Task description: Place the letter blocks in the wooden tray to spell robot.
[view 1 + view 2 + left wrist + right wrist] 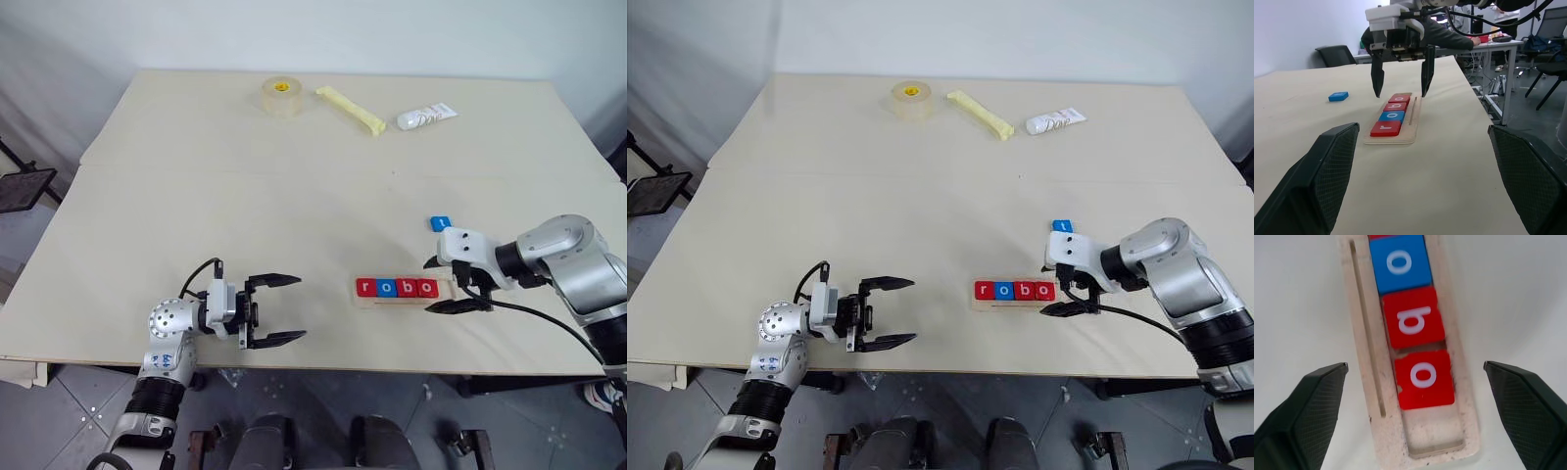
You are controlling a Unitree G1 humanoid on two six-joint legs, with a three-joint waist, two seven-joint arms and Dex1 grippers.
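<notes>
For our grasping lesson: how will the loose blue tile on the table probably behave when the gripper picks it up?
The blue tile looks flat and rigid, so probably stiff and light. Lying flush on the table, its low edges may slide before the fingers catch. It shouldn't roll.

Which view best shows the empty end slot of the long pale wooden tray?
The right wrist view: the wooden tray is close, its bare slot visible past the last red tile. Head views show it small; the left wrist view shows it obliquely.
</notes>
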